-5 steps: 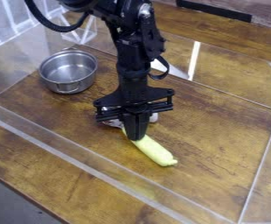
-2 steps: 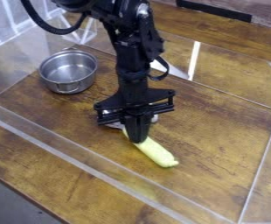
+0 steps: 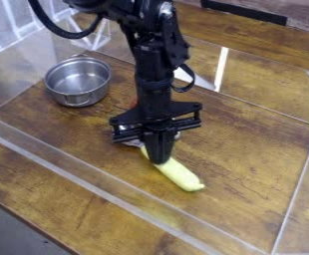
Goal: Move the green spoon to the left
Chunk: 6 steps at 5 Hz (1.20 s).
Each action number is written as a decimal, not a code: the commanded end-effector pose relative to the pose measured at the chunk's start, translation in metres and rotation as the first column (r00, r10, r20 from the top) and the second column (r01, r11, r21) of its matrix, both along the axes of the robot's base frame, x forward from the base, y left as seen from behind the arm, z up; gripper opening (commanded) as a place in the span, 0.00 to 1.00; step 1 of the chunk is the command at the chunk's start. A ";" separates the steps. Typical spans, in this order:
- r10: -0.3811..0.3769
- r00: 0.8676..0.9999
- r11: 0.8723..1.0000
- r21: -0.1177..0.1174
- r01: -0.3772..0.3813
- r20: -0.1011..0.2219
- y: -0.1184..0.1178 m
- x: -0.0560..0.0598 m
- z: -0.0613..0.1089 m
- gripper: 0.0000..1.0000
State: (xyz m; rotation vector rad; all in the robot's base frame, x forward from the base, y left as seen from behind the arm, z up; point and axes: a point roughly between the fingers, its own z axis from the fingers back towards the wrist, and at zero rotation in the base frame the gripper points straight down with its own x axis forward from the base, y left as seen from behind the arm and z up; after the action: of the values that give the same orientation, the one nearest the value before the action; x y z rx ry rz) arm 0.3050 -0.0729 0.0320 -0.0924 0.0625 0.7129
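Observation:
The green spoon (image 3: 178, 175) lies on the wooden table, its chunky yellow-green handle pointing toward the lower right. A glint of its metal bowl (image 3: 126, 140) shows at the upper left, mostly hidden behind the gripper. The gripper (image 3: 156, 152) points straight down from the black arm. Its dark fingers are closed together on the upper end of the handle, right at the table surface. The spoon still rests on the wood.
A round steel bowl (image 3: 79, 80) stands at the upper left. Clear acrylic walls (image 3: 104, 194) fence the table along the front and sides. Bare wood lies between the steel bowl and the spoon, and to the right.

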 end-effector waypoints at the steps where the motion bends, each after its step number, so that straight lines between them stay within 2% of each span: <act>1: -0.050 0.996 0.998 -0.030 0.048 -0.071 -0.022 -0.022 -0.013 0.00; 2: -0.020 0.997 0.999 -0.036 0.017 -0.074 -0.026 -0.027 -0.014 0.00; 3: 0.010 0.997 0.999 -0.038 -0.013 -0.076 -0.028 -0.030 -0.013 1.00; 4: -0.015 0.997 0.999 -0.036 0.012 -0.073 -0.031 -0.034 -0.004 0.00; 5: -0.050 0.996 0.998 -0.033 0.047 -0.072 -0.033 -0.039 0.005 0.00; 6: -0.055 0.996 0.998 -0.040 0.052 -0.067 -0.029 -0.040 0.025 0.00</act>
State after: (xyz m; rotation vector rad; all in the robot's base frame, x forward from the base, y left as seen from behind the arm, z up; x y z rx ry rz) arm 0.2660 -0.0940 0.0399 -0.0834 0.1791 0.6922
